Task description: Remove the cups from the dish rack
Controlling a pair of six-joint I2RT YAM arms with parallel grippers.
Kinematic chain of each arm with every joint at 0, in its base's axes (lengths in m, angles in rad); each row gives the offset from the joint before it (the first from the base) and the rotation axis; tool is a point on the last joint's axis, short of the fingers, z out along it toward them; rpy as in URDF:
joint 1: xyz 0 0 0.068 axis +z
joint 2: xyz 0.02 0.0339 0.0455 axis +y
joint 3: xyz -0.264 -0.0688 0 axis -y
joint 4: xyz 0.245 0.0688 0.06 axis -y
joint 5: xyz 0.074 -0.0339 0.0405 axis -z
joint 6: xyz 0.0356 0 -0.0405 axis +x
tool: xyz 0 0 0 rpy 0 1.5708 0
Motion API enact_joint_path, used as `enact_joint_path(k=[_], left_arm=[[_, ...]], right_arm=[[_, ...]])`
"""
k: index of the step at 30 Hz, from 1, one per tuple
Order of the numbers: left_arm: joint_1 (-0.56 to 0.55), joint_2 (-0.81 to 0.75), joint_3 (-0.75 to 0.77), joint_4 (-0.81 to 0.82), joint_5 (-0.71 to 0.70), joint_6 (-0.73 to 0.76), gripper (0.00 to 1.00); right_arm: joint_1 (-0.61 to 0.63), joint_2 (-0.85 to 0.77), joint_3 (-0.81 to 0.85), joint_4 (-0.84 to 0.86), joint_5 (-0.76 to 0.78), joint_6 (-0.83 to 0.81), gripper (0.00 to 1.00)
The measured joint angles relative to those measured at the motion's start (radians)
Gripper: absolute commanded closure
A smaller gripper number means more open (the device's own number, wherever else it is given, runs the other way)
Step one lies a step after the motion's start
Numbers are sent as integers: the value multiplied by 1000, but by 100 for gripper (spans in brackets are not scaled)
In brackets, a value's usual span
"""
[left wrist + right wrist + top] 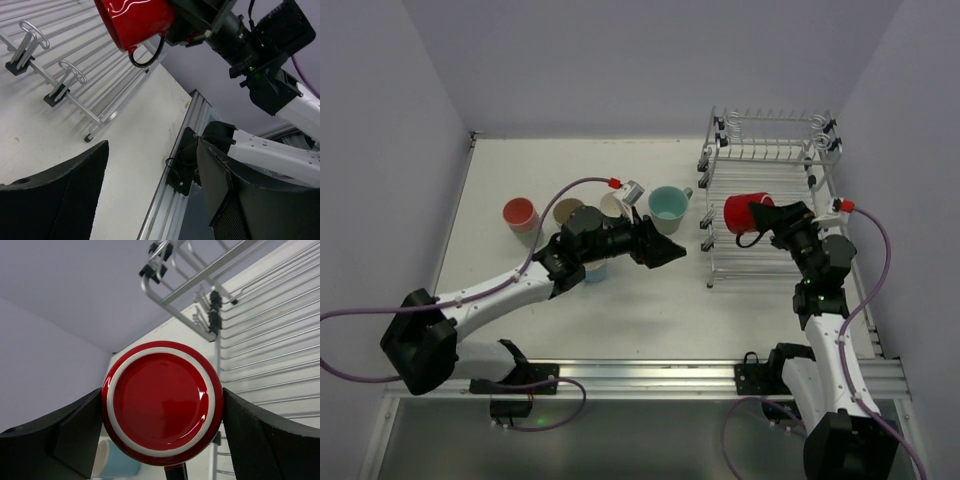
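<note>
My right gripper (754,217) is shut on a red mug (742,212), held on its side at the left part of the silver wire dish rack (770,135). In the right wrist view the mug's red base (162,397) fills the gap between both fingers, with rack wires (260,355) behind it. My left gripper (667,251) is open and empty, hovering over the table left of the rack. The left wrist view shows the red mug (135,20) and rack wires (65,85) above its spread fingers (80,195).
Unloaded cups stand on the table left of the rack: a pink one (520,213), a tan one (568,210), a beige one (613,204), a teal mug (668,203), and a light blue one (596,270) partly under my left arm. The metal rail (650,375) runs along the near edge.
</note>
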Motion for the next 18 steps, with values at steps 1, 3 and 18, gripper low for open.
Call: enact_joint_path(k=[1, 3, 18], left_arm=[[-5, 40, 14, 21, 0, -14, 27], [-10, 111, 45, 59, -1, -35, 27], [-59, 381, 179, 409, 34, -220, 40]], right_arm=[[0, -11, -15, 22, -28, 29, 49], [1, -28, -37, 58, -86, 82, 49], [63, -59, -140, 307, -338, 309, 48]])
